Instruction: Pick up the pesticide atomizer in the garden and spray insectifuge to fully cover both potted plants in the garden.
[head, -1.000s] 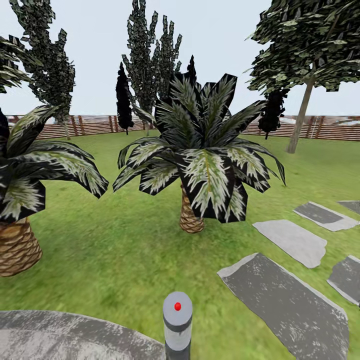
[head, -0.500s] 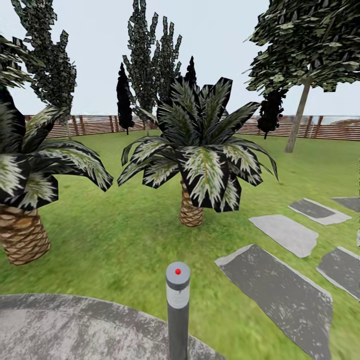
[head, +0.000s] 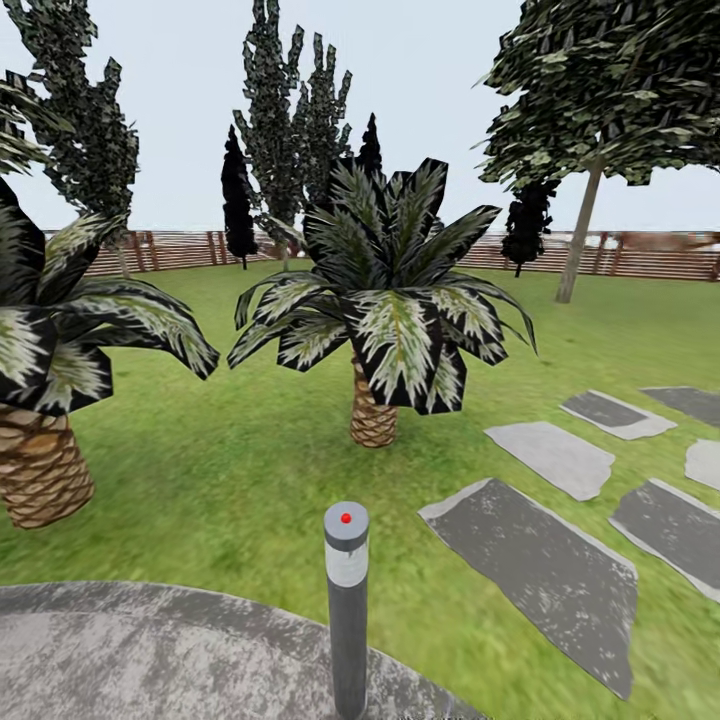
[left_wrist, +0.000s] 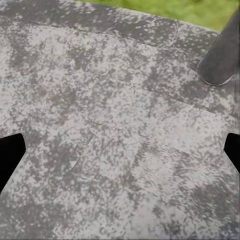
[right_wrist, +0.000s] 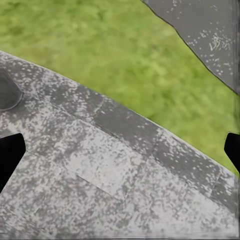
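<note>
The round grey paved patio (head: 150, 650) takes up the lower left corner of the head view, its curved edge meeting the lawn (head: 230, 490) of the garden. A grey bollard light (head: 347, 600) with a pale band and a red dot on its cap stands at that edge, straight ahead. Past it the grass runs open to a scaly-trunked palm (head: 385, 300) in the middle and a second palm (head: 50, 380) at the left edge; the gap between them is bare lawn. To the right, flat grey stepping stones (head: 540, 570) lie in the grass, level with it. A brown slatted fence (head: 640, 255) closes the far side, with tall dark trees (head: 290, 120) and a broad leafy tree (head: 610, 90) before it. In the left wrist view the left jaws (left_wrist: 120, 150) stand spread wide over mottled paving, the bollard's foot (left_wrist: 220, 60) near. The right jaws (right_wrist: 120, 150) are likewise spread, over the patio edge (right_wrist: 125, 120) with grass and a stone corner (right_wrist: 205, 30) beyond. A dark rounded shape (right_wrist: 7, 92) there may be the bollard's base; it is too cropped to tell.
</note>
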